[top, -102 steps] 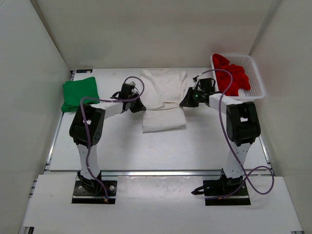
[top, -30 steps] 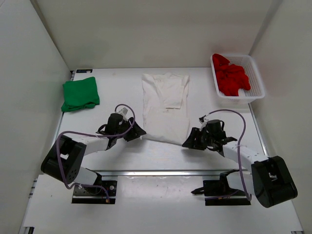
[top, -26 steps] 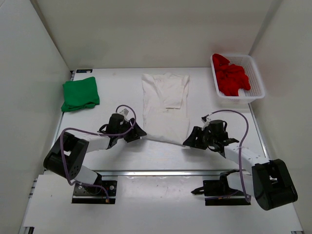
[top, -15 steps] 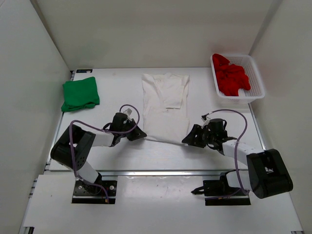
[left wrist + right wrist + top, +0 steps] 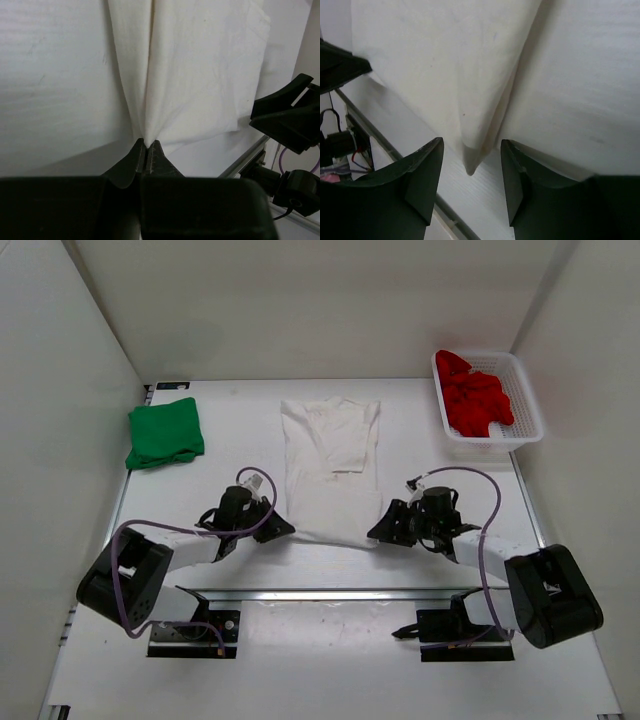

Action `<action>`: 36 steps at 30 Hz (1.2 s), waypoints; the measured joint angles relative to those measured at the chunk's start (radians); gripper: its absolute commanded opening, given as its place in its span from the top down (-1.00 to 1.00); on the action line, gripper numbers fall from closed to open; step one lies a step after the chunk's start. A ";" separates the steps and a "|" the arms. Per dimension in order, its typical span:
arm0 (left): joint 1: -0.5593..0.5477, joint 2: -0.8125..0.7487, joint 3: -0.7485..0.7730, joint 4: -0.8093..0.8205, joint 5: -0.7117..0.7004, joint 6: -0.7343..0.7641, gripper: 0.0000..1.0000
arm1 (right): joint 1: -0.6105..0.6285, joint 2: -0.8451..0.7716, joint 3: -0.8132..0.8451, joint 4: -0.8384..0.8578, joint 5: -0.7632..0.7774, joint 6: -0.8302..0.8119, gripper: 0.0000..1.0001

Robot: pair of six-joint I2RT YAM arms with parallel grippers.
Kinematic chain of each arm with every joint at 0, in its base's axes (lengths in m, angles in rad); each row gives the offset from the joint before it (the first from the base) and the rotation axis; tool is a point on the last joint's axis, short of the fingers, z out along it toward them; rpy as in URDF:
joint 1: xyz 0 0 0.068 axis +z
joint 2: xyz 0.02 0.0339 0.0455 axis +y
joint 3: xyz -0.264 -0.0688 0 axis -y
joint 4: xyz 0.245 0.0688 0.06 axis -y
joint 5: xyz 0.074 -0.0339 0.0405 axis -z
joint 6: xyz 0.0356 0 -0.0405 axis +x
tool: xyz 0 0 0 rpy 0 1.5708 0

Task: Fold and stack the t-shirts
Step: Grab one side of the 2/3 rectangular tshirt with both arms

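Pinching a near corner of the white t-shirt (image 5: 330, 465), left claw (image 5: 148, 144) is clamped tight; right claw (image 5: 471, 144) gapes, the opposite corner lying between its jaws. Shirt spreads flat ahead of both.

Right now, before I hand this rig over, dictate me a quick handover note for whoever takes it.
Left end effector: shut on the near-left corner of the white cloth t-shirt.
Right end effector: open, straddling its near-right corner.
Done: bright green cloth t-shirt folded, far left.
Left: fold the white one; red cloth t-shirt lies crumpled in the white plastic mesh basket; stack all.
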 measured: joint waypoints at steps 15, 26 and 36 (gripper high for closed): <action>-0.011 -0.101 -0.092 0.004 -0.018 -0.032 0.92 | 0.066 -0.071 -0.077 0.015 0.015 0.085 0.35; -0.080 -0.314 -0.150 -0.189 -0.038 -0.018 1.00 | 0.271 -0.107 -0.068 -0.092 0.060 0.099 1.00; 0.025 -0.468 0.100 -0.518 -0.023 0.010 1.00 | 0.122 -0.117 0.230 -0.334 0.023 -0.002 1.00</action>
